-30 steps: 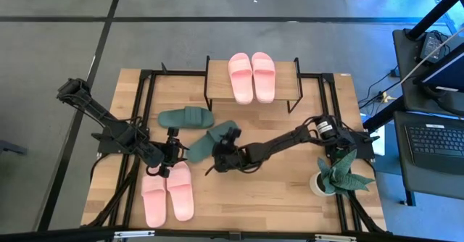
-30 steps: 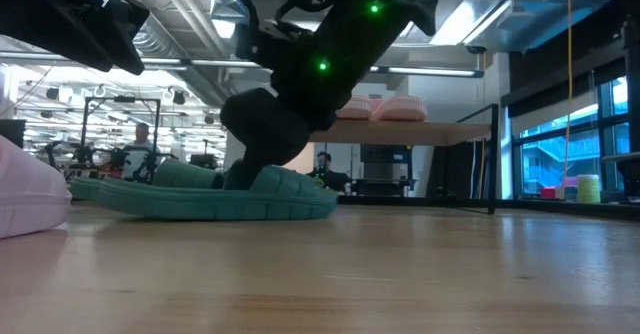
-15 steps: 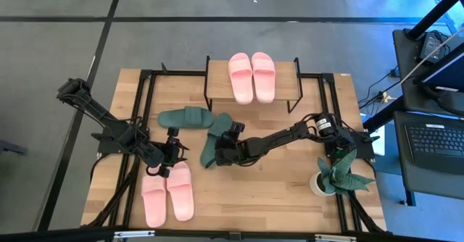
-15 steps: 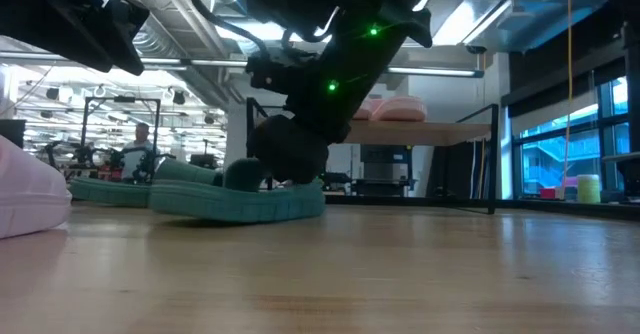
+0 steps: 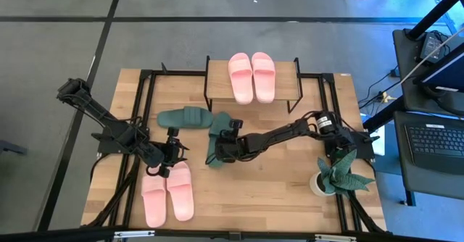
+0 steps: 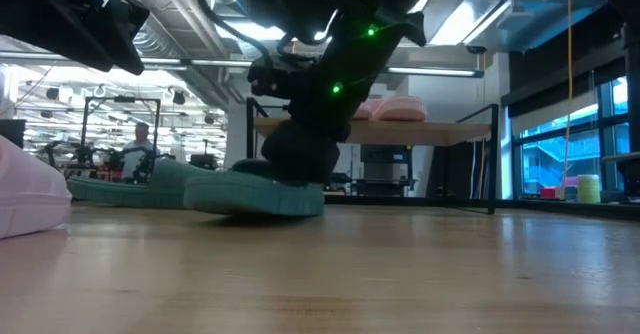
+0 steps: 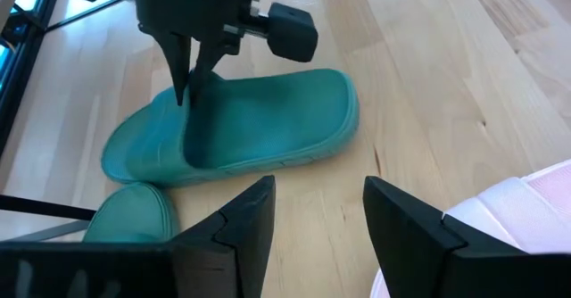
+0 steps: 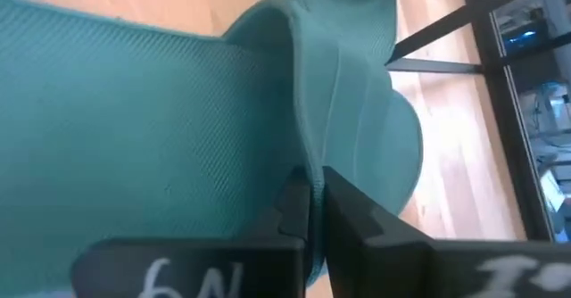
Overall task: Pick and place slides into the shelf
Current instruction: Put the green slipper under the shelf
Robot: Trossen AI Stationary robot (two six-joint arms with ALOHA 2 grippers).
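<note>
Up close at the right wrist, right end effector (image 8: pixel 314 211) pinching green slide's strap (image 8: pixel 312 84), hidden from above.

You are looking at two dark, slender jointed arms; the right arm (image 5: pixel 279 135) carries a silver-ringed joint, green indicator lights and white handwritten marks on its black fingers (image 8: pixel 343 227).

Six slides are counted: two pink slides (image 5: pixel 251 76) on the shelf (image 5: pixel 287 72) at twelve o'clock, two pink slides (image 5: pixel 167 193) at seven o'clock, and two green slides (image 5: pixel 197 124) at the centre. One potted plant (image 5: pixel 335 172) is seen at four o'clock.
</note>
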